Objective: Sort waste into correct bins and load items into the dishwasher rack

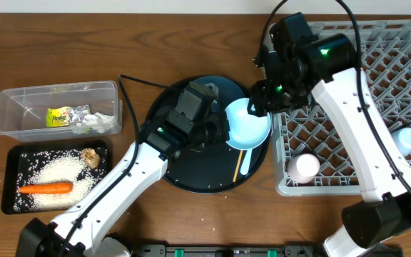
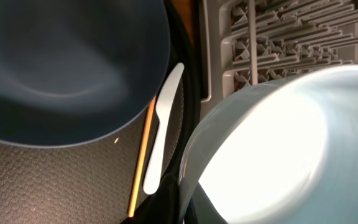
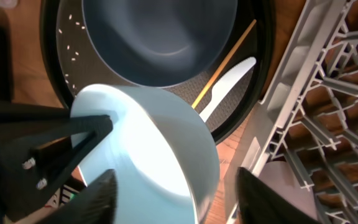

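Two grippers are working at the pale round bowl (image 1: 247, 123), tilted between the round black tray (image 1: 191, 182) and the light-grey lattice plastic rack (image 1: 334, 153); the left gripper (image 3: 103, 124) is pinching its rim; the right gripper (image 3: 176, 174) is half open around it; a handover, I judge; the right should be closing before the left is letting go.

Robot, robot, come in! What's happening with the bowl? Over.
Left gripper pinching bowl rim, bowl tilted over round black tray. Right gripper open around it. Rack close beside, nothing between.

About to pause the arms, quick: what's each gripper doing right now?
Left gripper: shut on the white bowl, pinching its rim.
Right gripper: open, fingers straddling the same bowl, not clamping it.
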Robot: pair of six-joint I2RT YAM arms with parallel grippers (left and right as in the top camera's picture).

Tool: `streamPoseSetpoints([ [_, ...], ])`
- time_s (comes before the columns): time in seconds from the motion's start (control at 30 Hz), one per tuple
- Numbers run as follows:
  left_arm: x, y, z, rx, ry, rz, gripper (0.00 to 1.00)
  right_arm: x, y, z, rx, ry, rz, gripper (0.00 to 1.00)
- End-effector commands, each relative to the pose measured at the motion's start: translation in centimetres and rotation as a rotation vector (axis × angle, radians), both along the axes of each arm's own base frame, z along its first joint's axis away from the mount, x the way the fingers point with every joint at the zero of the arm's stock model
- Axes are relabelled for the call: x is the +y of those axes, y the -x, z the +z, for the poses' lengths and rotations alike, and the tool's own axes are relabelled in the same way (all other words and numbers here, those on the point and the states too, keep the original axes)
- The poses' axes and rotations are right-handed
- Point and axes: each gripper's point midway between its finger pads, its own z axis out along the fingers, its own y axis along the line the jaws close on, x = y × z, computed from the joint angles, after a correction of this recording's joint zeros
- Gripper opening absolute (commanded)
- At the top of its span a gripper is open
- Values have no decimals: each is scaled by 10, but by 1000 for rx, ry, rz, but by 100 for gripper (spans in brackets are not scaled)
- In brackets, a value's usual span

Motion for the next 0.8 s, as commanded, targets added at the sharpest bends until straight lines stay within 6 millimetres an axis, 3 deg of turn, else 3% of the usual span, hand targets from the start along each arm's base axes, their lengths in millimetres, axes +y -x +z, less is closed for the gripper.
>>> streamPoseSetpoints([
  [0.0,-2,3,9,-14,14,-17,6,-4,2,5,-17,21,13,43],
  [0.23,-1,4,8,-10,8,-20,6,-26,12,-6,-19,225,36,36],
  [0.47,-1,4,8,-9,8,-20,6,-19,18,-19,-23,285,65,31],
  [0.6,-1,4,8,-9,8,-20,6,-24,15,-22,-36,323,36,13],
  [0.77,-1,4,8,-9,8,-20,6,-24,14,-22,-39,321,35,3],
])
